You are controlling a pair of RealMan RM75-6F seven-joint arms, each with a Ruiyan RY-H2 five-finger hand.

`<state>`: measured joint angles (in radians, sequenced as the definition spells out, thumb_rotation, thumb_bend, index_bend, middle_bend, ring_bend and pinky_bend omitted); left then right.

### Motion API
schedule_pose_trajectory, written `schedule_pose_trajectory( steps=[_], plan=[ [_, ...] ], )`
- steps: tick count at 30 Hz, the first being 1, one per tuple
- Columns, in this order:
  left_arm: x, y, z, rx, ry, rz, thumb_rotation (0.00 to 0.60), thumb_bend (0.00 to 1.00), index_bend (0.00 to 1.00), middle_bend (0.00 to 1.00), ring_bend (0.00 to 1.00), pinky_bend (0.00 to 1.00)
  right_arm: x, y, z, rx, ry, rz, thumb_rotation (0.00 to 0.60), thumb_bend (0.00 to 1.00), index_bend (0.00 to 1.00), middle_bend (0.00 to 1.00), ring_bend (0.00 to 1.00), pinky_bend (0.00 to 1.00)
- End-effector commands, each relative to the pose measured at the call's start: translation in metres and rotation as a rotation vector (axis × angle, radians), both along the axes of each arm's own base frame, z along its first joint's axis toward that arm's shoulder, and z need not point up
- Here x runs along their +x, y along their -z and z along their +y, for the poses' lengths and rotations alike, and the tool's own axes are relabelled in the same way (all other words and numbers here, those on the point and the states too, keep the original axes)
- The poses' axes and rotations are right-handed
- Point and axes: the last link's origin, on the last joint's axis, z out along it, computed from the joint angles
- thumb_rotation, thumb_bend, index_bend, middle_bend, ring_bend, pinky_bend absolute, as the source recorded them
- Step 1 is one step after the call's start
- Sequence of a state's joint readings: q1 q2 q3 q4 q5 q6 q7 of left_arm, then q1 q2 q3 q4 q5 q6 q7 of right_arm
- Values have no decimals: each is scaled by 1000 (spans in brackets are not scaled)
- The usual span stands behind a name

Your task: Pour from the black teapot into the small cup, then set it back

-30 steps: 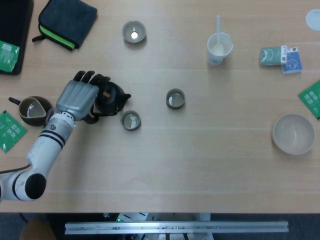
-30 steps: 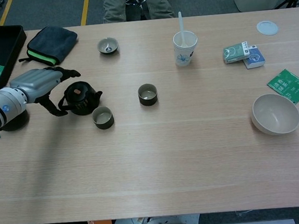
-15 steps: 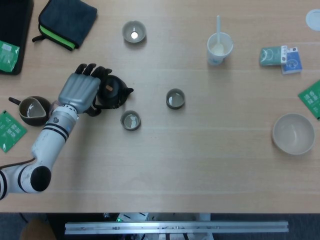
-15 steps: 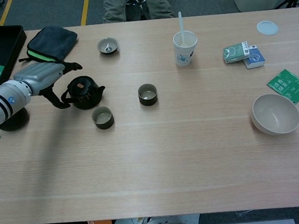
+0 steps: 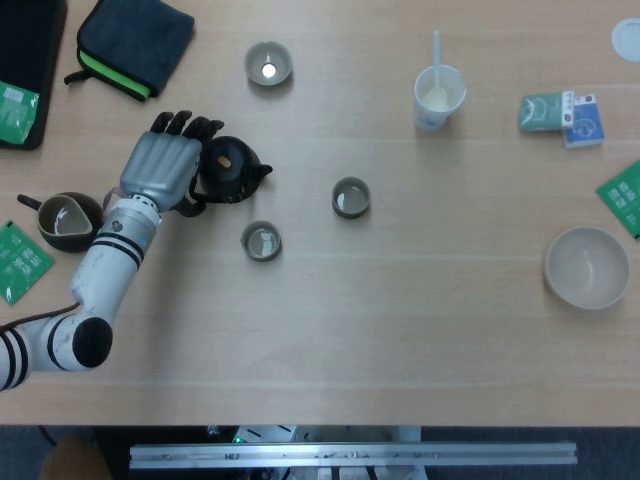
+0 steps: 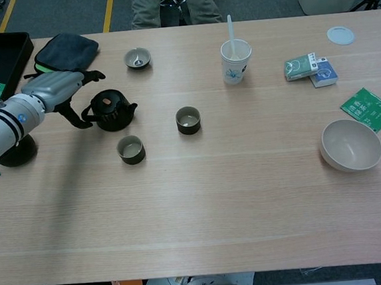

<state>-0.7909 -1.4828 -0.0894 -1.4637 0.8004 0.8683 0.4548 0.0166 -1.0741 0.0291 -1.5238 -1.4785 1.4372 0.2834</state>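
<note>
While the black teapot is held by its handle in the left hand, fingers nearly spread, it is kept upright just beyond the small cup, which stands on the surface slightly nearer and to the right. The spout is seen pointing right; whether the pot's base touches the surface cannot be told. Judged from this upright pose, the pot is either being set back or readied for pouring. A second dark cup stands further right, and a dark pitcher sits beside the forearm. The right hand is not in view.
</note>
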Motion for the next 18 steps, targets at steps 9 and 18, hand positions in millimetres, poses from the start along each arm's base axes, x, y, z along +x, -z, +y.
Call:
schedule_pose_trajectory(
  steps=[9, 18],
  plan=[
    [-1, -14, -20, 18, 27, 28, 600, 193, 172, 232, 116, 66, 1, 2, -1, 8, -11, -4, 600, 120, 310, 290, 204, 253],
    [5, -13, -37, 23, 49, 6, 600, 193, 271, 328, 209, 67, 0, 2, 0, 9, -12, -5, 600, 120, 310, 289, 204, 253]
  ],
)
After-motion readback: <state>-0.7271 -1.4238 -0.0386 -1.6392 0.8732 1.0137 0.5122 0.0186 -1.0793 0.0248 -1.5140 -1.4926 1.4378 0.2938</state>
